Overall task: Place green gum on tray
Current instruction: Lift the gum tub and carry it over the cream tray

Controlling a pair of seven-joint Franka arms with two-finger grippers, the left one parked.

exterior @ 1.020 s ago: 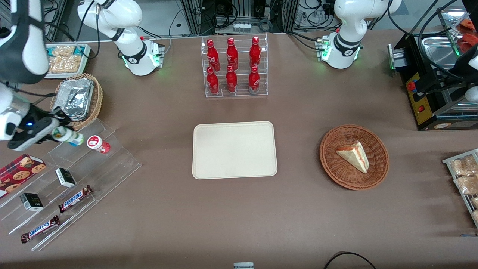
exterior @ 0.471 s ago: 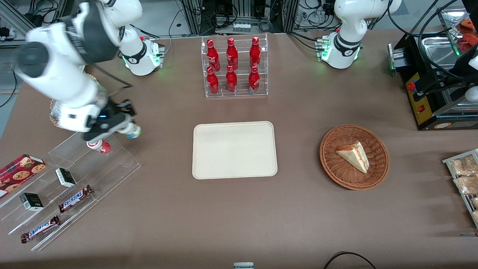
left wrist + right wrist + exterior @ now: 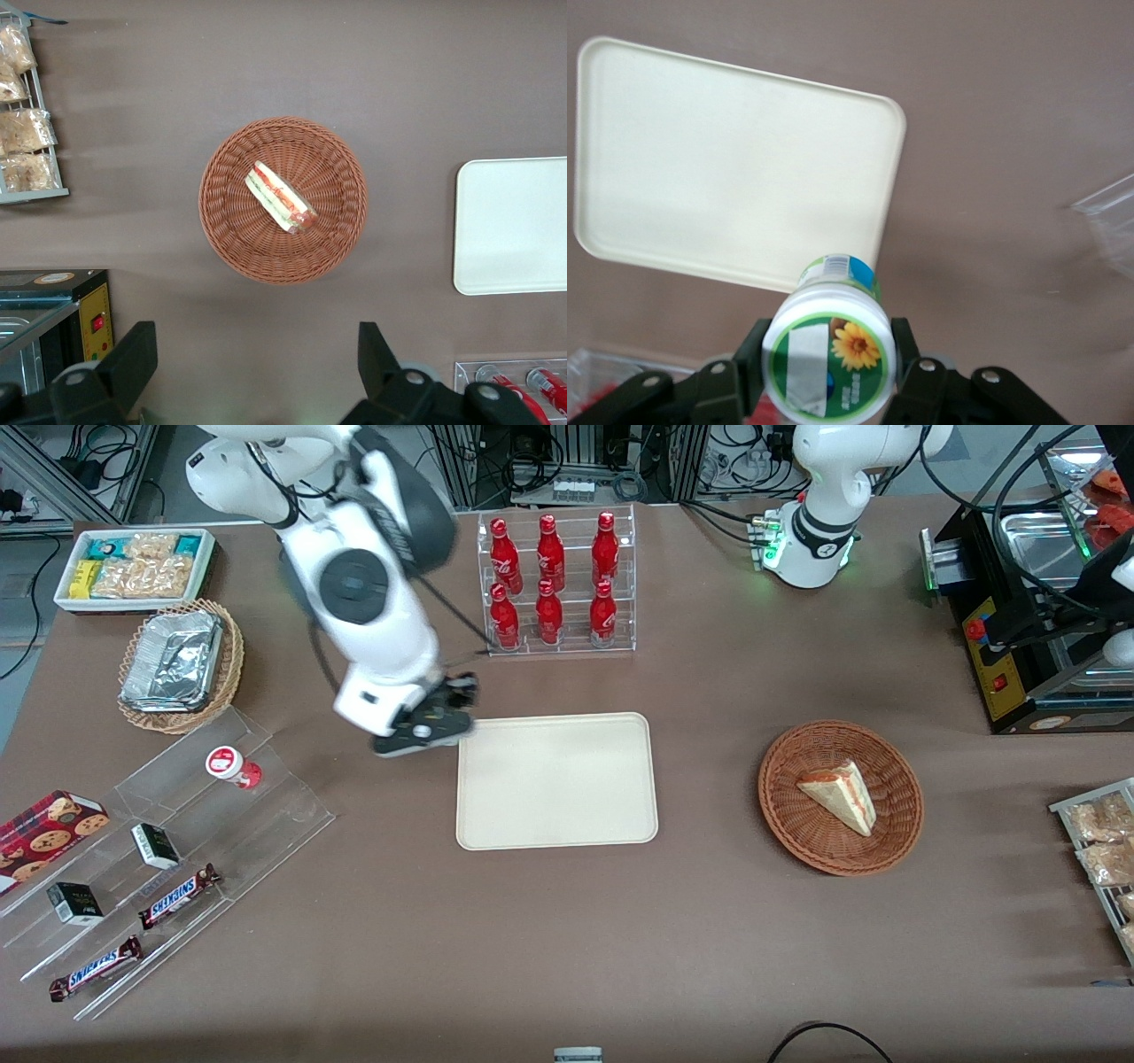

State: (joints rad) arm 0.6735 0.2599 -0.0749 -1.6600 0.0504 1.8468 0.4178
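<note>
The green gum (image 3: pixel 830 359) is a small white bottle with a green sunflower lid. My right gripper (image 3: pixel 830 356) is shut on it, one black finger pressed to each side. In the front view the gripper (image 3: pixel 425 729) hangs above the table just off the edge of the tray (image 3: pixel 556 779) that faces the working arm's end, by the corner farther from the camera. There the hand hides most of the bottle. The cream tray (image 3: pixel 735 159) lies flat with nothing on it.
A red-lidded bottle (image 3: pixel 232 766) stands on the clear stepped stand (image 3: pixel 177 841) with candy bars and small boxes. A rack of red bottles (image 3: pixel 554 584) is farther from the camera than the tray. A wicker basket (image 3: pixel 895 841) holds a sandwich toward the parked arm's end.
The right arm has swung from the stepped stand toward the tray, carrying the green gum along. The red-lidded bottle stays on the stand.
</note>
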